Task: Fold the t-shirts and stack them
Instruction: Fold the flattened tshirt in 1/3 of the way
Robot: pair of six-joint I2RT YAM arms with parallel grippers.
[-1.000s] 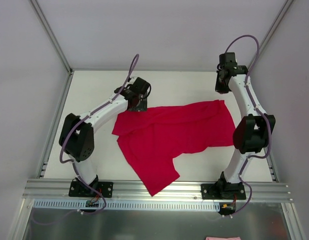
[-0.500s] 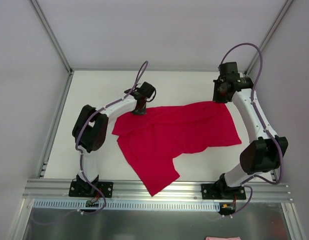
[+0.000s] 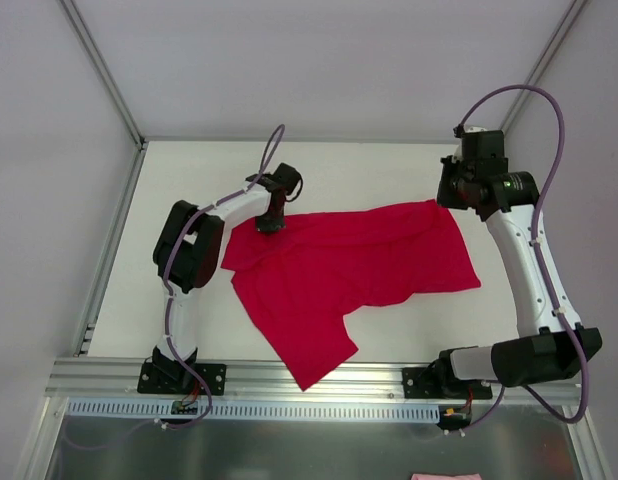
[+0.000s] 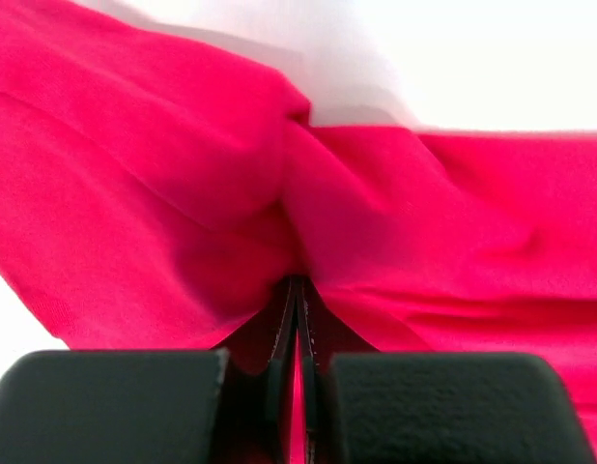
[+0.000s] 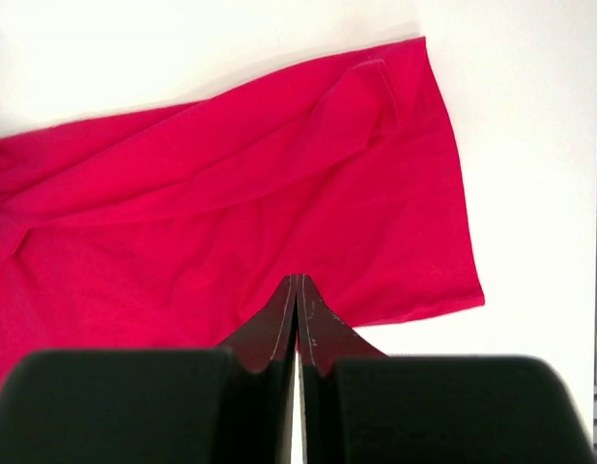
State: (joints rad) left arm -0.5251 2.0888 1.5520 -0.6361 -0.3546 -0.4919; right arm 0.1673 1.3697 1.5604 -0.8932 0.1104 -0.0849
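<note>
A crimson t-shirt point(image 3: 359, 265) lies rumpled and partly spread on the white table point(image 3: 189, 180), one part reaching toward the near edge. My left gripper point(image 3: 269, 223) is down at the shirt's far left edge. In the left wrist view the t-shirt point(image 4: 163, 193) bunches into folds at the left gripper point(image 4: 297, 283), whose jaws are shut with red cloth pinched between them. My right gripper point(image 3: 455, 192) hangs above the shirt's far right corner. In the right wrist view the t-shirt point(image 5: 231, 203) lies flat below the right gripper point(image 5: 297, 280), which is shut and holds nothing.
An aluminium rail point(image 3: 309, 378) carrying both arm bases runs along the near edge. Pale enclosure walls and frame posts point(image 3: 101, 70) close in the sides and back. A bit of pink cloth point(image 3: 446, 476) shows at the bottom edge, below the rail.
My left gripper has shut on the shirt's far left edge and its arm has swung in. My right arm has lifted and drawn back to the right, off the shirt's corner.
</note>
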